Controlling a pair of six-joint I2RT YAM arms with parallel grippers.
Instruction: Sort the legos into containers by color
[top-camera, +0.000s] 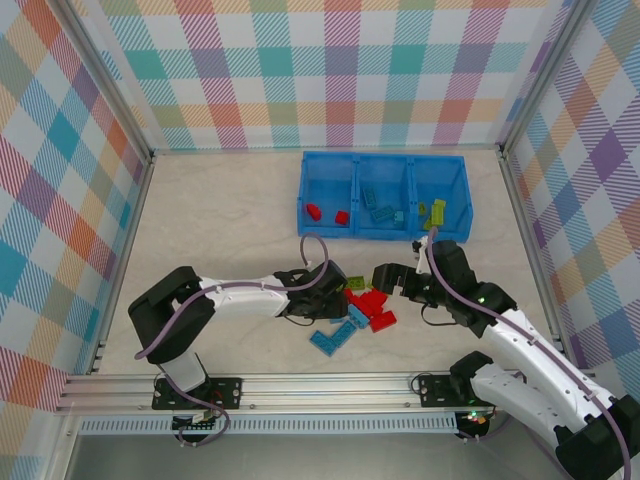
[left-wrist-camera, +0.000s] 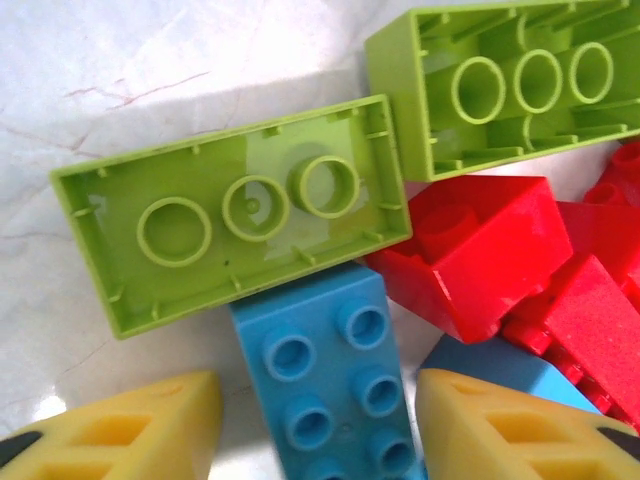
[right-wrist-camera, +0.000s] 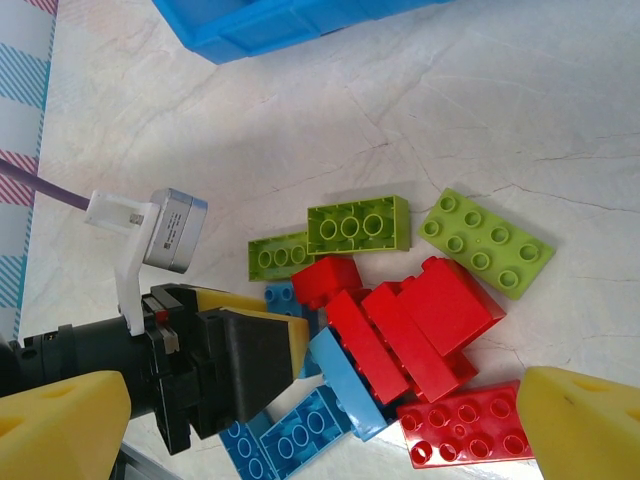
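Observation:
A heap of legos (top-camera: 362, 308) in red, lime green and light blue lies in the middle of the table. My left gripper (left-wrist-camera: 318, 410) is down at the heap's left edge (top-camera: 333, 293), its yellow fingers (left-wrist-camera: 140, 430) on either side of a studs-up light blue brick (left-wrist-camera: 325, 365). A narrow gap shows on each side of that brick. Two upturned lime green bricks (left-wrist-camera: 230, 225) and red bricks (left-wrist-camera: 470, 250) lie just beyond it. My right gripper (top-camera: 385, 277) hovers wide open over the heap's right side, holding nothing (right-wrist-camera: 320, 430). The containers (top-camera: 380, 158) stand behind, with red, blue and green bricks in the left, middle and right compartments.
The checked enclosure walls rise close on the left, the back and the right. The two grippers face each other across the heap, a short way apart. A purple cable (top-camera: 312, 245) loops above the left wrist. In the right wrist view, the bin's corner (right-wrist-camera: 260, 25) sits at the top.

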